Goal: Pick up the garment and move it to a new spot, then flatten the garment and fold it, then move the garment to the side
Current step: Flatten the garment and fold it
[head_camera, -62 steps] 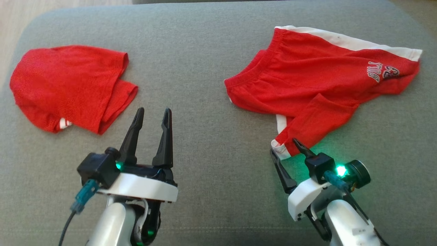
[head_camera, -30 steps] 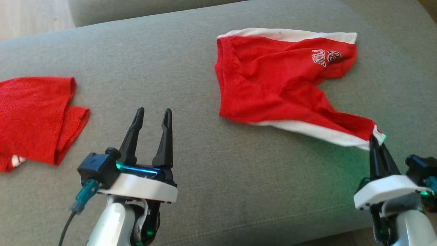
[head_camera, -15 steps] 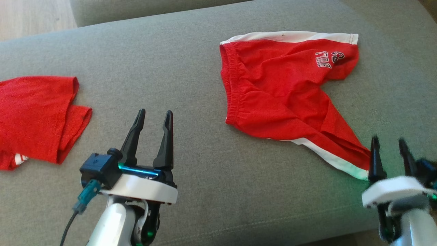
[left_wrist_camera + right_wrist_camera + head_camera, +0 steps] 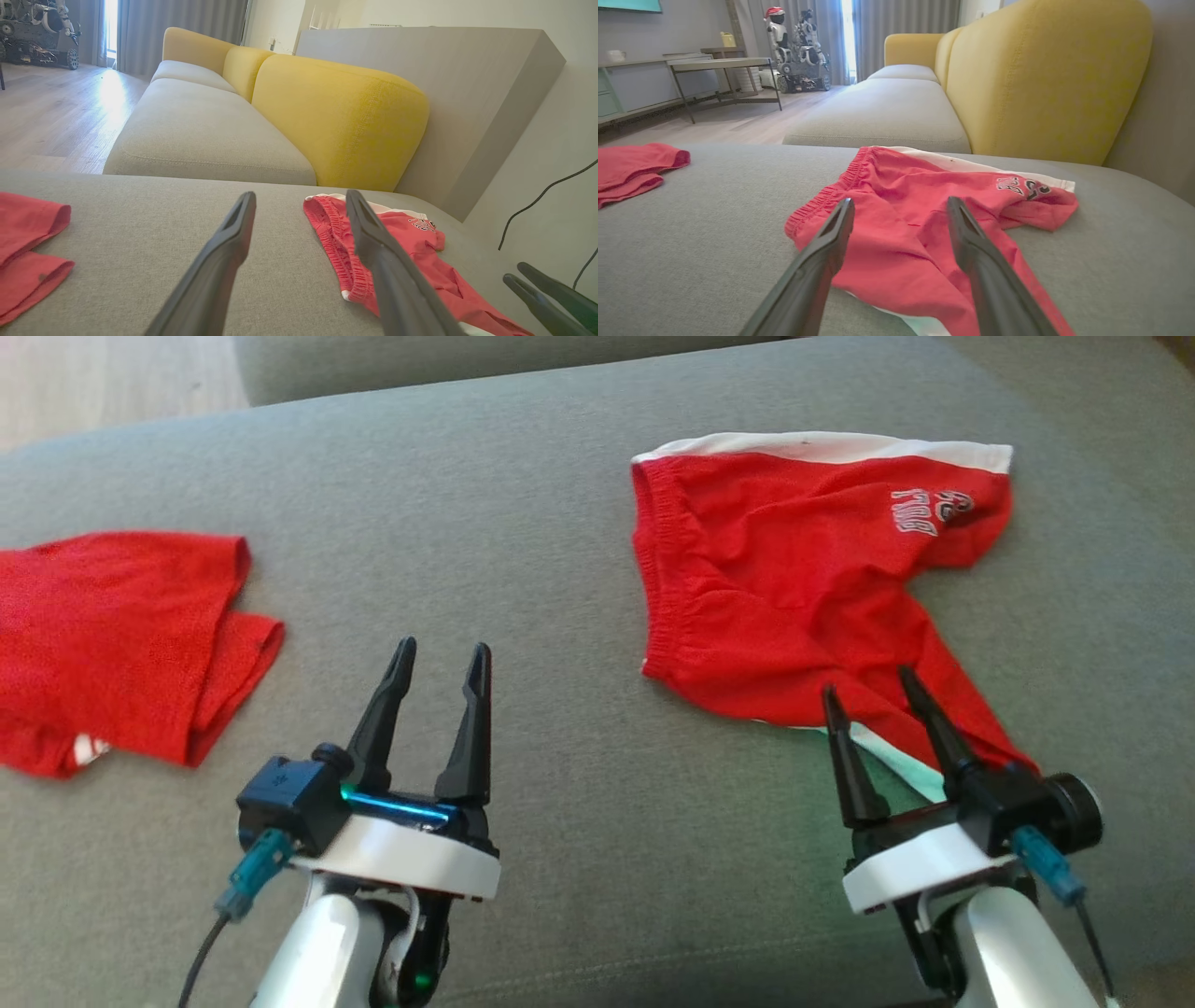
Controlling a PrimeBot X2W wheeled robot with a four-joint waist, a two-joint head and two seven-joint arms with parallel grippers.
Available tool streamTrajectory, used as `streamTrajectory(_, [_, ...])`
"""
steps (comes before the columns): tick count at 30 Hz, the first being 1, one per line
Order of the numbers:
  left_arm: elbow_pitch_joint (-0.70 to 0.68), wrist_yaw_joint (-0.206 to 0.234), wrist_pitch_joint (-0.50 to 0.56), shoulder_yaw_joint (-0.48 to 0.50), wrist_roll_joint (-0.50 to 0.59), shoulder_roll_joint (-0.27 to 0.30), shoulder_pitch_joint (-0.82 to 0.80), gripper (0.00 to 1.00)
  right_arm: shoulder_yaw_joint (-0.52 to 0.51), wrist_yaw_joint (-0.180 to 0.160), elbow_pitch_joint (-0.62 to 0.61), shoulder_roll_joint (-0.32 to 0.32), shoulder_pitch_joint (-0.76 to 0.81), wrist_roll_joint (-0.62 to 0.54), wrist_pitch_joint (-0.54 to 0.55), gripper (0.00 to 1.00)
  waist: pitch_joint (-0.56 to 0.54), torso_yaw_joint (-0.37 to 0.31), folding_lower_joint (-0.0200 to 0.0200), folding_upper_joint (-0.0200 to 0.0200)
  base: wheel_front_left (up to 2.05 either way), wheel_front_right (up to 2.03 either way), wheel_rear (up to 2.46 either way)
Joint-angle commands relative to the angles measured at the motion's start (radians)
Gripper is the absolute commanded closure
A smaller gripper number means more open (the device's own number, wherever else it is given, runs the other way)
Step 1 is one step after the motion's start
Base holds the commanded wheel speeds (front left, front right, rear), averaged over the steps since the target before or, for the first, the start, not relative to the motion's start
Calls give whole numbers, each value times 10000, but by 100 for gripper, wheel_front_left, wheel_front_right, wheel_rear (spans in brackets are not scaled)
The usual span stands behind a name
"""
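The red shorts (image 4: 794, 588) lay on the right half of the grey sofa cushion (image 4: 523, 523), waistband (image 4: 649, 579) toward the middle, one leg (image 4: 976, 709) trailing toward me. My right gripper (image 4: 865, 680) hung above that leg, jaws apart and empty. My left gripper (image 4: 443, 646) was spread too, holding nothing, well apart from the shorts. To flatten well, I judged I should pinch the near corner of the waistband with the right gripper while the left stayed clear.
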Motion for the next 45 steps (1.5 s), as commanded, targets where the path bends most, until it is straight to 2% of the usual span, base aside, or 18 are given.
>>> streamTrajectory(1, [-345,39,-51,326,-74,24,-255,0,296,71,-239,-53,-171,-14,-160,0,41,141,0,0,0,0,0])
streamTrajectory(7, [-331,-1,-51,257,-84,24,-272,0,1098,71,313,-112,-836,-463,-111,0,251,605,0,0,0,0,0])
streamTrajectory(12, [-334,11,-51,141,-149,24,-403,0,1841,71,1375,-535,-1712,-606,314,0,502,1060,0,0,0,0,0])
streamTrajectory(18, [-309,33,-51,60,-207,24,-478,0,2076,71,2724,-840,-2675,-657,422,0,738,1525,0,0,0,0,0])
streamTrajectory(25, [-349,48,-51,49,-246,24,-600,0,2050,71,3677,-921,-3239,-624,394,0,970,1773,0,0,0,0,0])
streamTrajectory(26, [-358,50,-51,45,-252,24,-625,0,2026,71,3823,-911,-3304,-579,398,49,1001,1794,0,0,0,0,0])
streamTrajectory(27, [-362,56,-51,41,-258,24,-648,0,2009,71,3951,-888,-3364,-505,398,91,1028,1809,0,0,0,0,0])
streamTrajectory(28, [-364,63,-51,35,-264,24,-669,0,2019,71,4044,-879,-3426,-464,369,100,1052,1819,0,0,0,0,0])
streamTrajectory(32, [-364,105,-51,13,-280,24,-730,0,2202,71,4172,-804,-3657,-195,175,100,1103,1805,0,0,0,0,0])
streamTrajectory(36, [-320,138,-51,-11,-302,24,-760,0,2819,71,3920,-653,-3838,295,-18,100,1054,1736,0,0,0,0,0])
streamTrajectory(42, [-282,163,-51,3,-311,24,-736,0,4190,71,2913,-511,-3982,1367,-152,100,886,1610,0,0,0,0,0])
streamTrajectory(45, [-304,169,-51,38,-285,24,-681,0,4318,71,2313,-559,-3997,2037,-80,100,851,1522,0,0,0,0,0])
